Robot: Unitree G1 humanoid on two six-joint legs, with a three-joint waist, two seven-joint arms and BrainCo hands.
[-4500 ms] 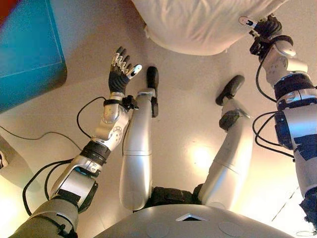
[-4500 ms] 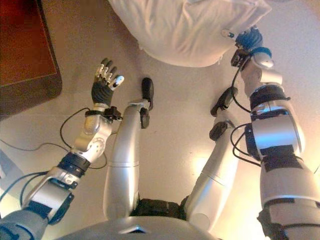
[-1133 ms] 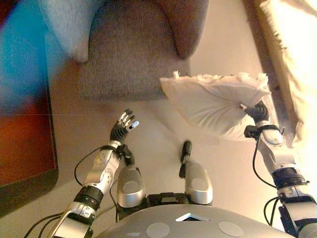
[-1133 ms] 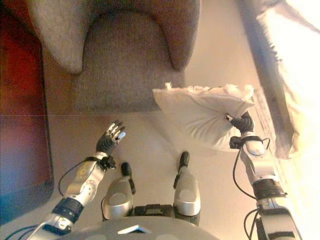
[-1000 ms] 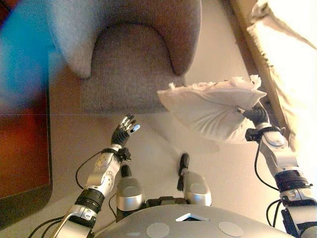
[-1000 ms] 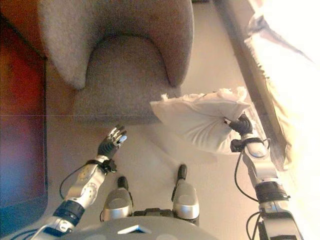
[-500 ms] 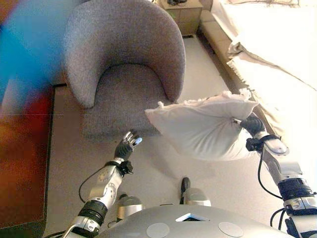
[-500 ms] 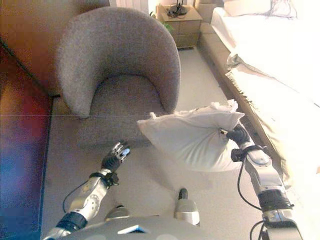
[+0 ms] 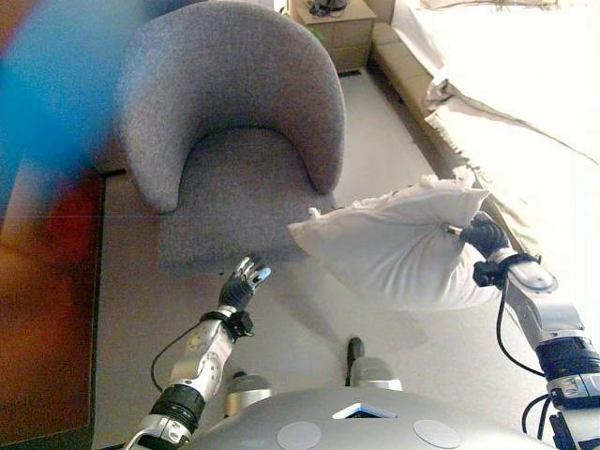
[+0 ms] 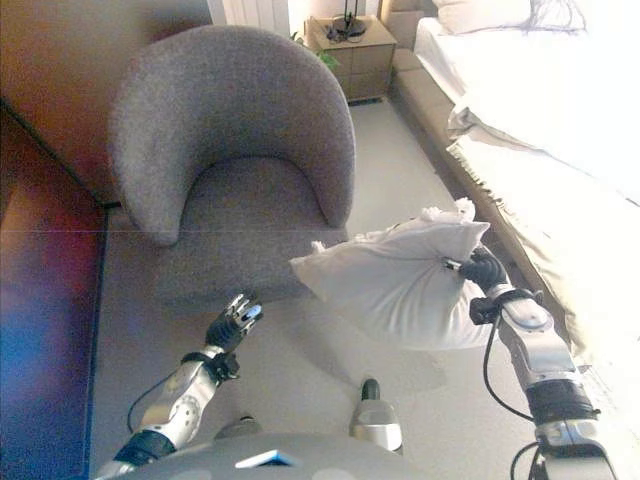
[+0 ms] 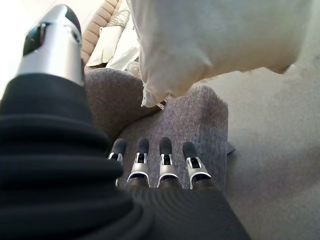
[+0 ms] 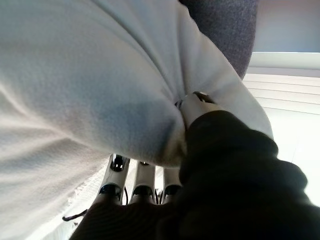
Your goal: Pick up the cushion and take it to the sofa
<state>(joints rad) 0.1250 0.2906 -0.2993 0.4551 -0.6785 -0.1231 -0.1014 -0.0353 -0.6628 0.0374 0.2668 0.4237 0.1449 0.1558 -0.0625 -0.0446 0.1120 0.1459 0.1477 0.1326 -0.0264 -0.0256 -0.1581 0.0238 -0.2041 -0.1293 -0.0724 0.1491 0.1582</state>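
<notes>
The white cushion hangs in the air in front of the grey sofa chair, held at its right edge by my right hand. In the right wrist view the thumb and fingers pinch the cushion's cloth. My left hand is open and empty, fingers straight, raised low at the left in front of the chair's seat. The left wrist view shows its fingers pointing at the chair seat, with the cushion above.
A bed with white bedding runs along the right. A wooden nightstand stands behind the chair. A dark red-brown wall or cabinet is at the left. Light carpet lies between me and the chair.
The view has risen from the floor to the chair and bed. The cushion, held in my right hand, has come up before the chair. The left hand stays open.
</notes>
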